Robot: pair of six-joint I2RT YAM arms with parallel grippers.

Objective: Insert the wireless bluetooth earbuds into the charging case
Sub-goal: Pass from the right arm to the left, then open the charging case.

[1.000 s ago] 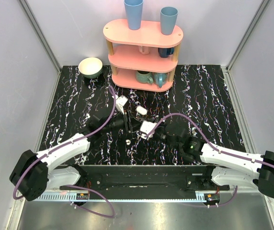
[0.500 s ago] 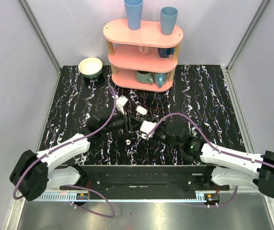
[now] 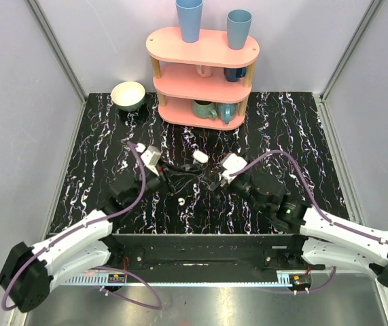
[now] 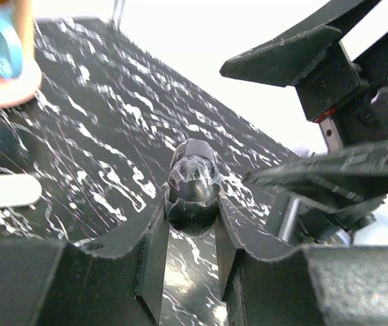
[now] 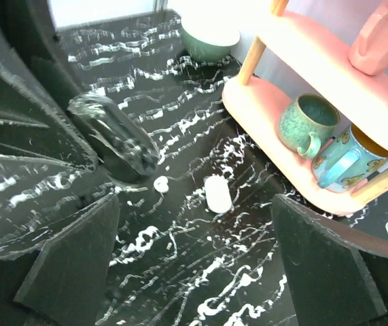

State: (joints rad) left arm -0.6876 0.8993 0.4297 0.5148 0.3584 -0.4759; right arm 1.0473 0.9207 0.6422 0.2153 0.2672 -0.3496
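Observation:
The charging case [image 3: 200,157] is a small white oval lying shut on the black marbled table, in front of the shelf. It also shows in the right wrist view [image 5: 217,193] and at the left edge of the left wrist view [image 4: 7,190]. One tiny white earbud [image 3: 181,200] lies on the table nearer the arms. In the right wrist view an earbud [image 5: 160,183] rests just left of the case, beside the left gripper's taped tip. My left gripper [image 3: 180,171] [image 4: 192,197] is slightly open, with the table visible between its tips. My right gripper [image 3: 215,178] [image 5: 197,272] stands wide open and empty, short of the case.
A pink three-tier shelf [image 3: 202,75] at the back holds blue cups on top and mugs [image 5: 306,122] lower down. A pale green bowl [image 3: 128,95] sits at the back left. Grey walls close in both sides of the table.
Both arms have drawn apart: the left wrist moved left and toward the table's front, the right wrist moved right and back. The right jaws opened wide. The case and the near earbud stayed put.

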